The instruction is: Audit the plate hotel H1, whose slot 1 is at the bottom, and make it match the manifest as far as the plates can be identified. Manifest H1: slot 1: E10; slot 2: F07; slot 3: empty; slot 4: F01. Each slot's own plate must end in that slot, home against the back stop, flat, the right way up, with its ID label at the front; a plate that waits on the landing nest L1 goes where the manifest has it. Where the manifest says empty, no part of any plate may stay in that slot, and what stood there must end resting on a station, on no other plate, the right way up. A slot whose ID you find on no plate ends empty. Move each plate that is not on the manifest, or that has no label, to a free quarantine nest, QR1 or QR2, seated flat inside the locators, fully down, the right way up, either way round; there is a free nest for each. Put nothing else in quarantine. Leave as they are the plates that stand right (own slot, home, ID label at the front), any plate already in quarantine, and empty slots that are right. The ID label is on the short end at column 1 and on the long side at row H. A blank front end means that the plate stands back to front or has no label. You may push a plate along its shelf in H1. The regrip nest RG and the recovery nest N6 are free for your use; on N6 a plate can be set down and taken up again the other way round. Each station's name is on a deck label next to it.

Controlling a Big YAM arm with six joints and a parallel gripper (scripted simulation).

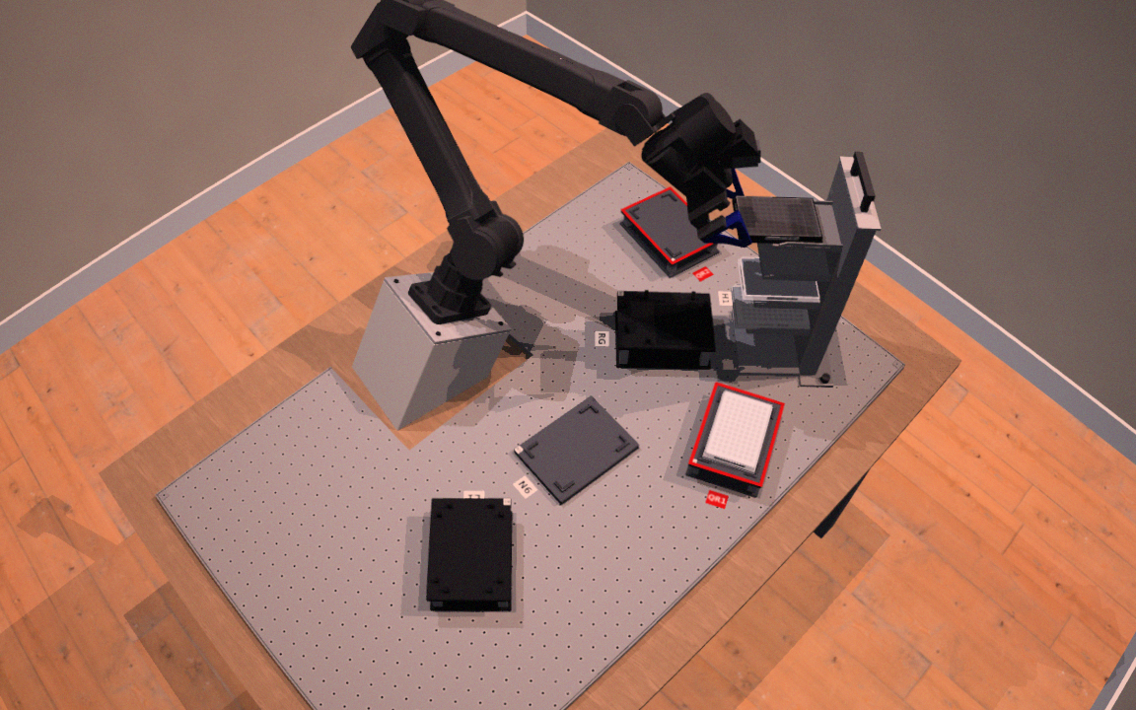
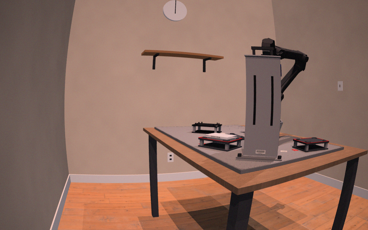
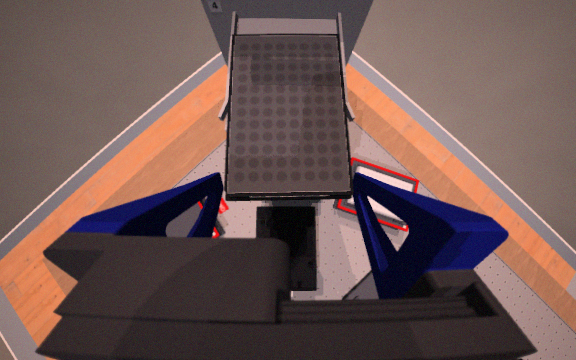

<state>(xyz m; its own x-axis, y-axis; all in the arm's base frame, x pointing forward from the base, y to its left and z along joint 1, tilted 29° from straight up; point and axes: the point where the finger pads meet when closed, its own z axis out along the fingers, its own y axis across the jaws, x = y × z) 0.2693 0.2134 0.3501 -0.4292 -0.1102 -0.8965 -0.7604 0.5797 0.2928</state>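
The plate hotel H1 [image 1: 819, 264] stands at the deck's far right; the exterior view shows only its back [image 2: 262, 105]. A dark well plate [image 1: 777, 218] lies flat on the top shelf, marked 4, and its near end reaches out past the side rails in the wrist view [image 3: 288, 115]. My gripper [image 3: 287, 179] is open; its blue fingers flank the plate's near corners with a small gap on each side, and it also shows in the top view [image 1: 725, 225]. A light plate [image 1: 779, 280] sits on a lower shelf and another plate [image 1: 770, 315] lies below it. I can read no labels on these plates.
QR1 [image 1: 736, 431] holds a white plate. QR2 [image 1: 668, 226], red-framed and bare, lies off to the side of my wrist. The regrip nest RG [image 1: 665, 328] stands in front of the hotel. N6 [image 1: 576, 448] and the black landing nest L1 [image 1: 468, 551] carry no plates.
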